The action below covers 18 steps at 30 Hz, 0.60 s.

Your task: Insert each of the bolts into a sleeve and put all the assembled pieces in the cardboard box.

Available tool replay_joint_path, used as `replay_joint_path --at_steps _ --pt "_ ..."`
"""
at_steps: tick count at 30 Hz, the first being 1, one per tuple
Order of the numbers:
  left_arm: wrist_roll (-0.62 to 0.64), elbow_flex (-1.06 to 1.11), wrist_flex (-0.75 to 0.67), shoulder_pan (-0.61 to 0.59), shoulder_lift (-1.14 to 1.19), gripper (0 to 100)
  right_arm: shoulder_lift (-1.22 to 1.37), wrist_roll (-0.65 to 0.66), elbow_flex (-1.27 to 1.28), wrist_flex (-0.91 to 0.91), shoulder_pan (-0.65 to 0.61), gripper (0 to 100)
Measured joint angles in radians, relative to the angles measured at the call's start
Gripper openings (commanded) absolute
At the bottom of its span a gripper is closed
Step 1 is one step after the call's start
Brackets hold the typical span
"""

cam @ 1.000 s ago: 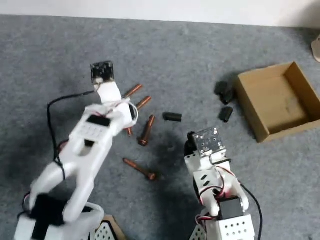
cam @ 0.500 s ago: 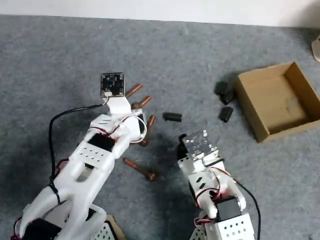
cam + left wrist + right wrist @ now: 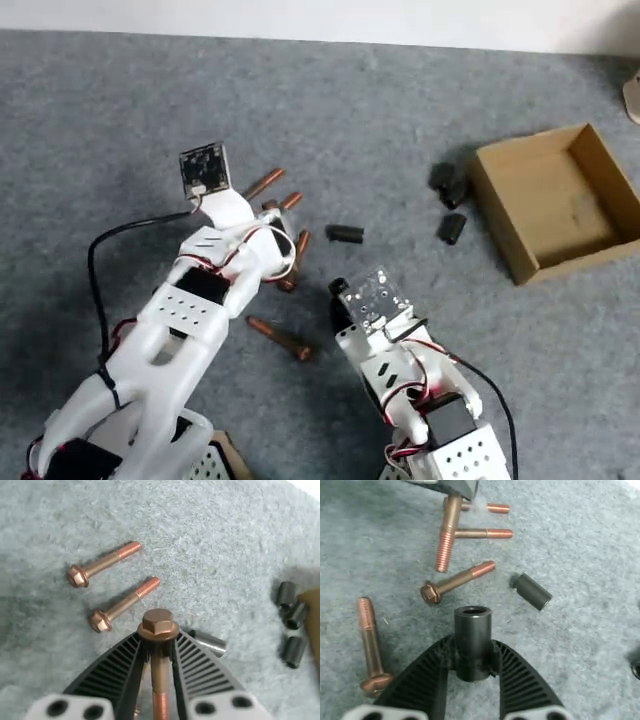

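Your right hand [image 3: 472, 652], clamped on a sleeve [image 3: 472, 625], has slid toward your left hand [image 3: 159, 642], which grips a bolt [image 3: 158, 621] with its threaded end cut off at frame edge, above the grey carpeted table [image 3: 400, 120], cardboard box [image 3: 503, 232] well apart.

**Setting:** small robotics workbench, of the lab or hobby-workshop kind; which of the two cannot be told.

**Surface:** grey felt-like mat [image 3: 120, 100] covering the table, with a pale strip [image 3: 300, 15] along its far edge.

**Equipment:** left arm [image 3: 190, 310] and right arm [image 3: 410, 385], both in white plastic shells. There is a bare camera board [image 3: 203, 168], an exposed black cable [image 3: 98, 265] and red-and-white wiring [image 3: 438, 372].

**Stock:** loose copper bolts [image 3: 280, 338] and black sleeves [image 3: 347, 234] scattered on the mat. One open cardboard box [image 3: 520, 240] sits to the side.
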Motion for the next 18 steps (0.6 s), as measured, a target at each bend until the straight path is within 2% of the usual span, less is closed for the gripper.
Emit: replay_joint_path --at_steps 4,12,18 --pt "0.095 0.000 0.000 -0.003 0.000 0 0.000 0.002 0.000 0.000 0.000 0.5" --pt "0.143 -0.005 0.020 -0.003 0.000 0 0.000 0.002 0.000 0.000 -0.058 0.5" --pt "0.146 -0.097 0.258 0.020 -0.118 0 0.000 0.029 0.000 0.000 -0.061 0.5"
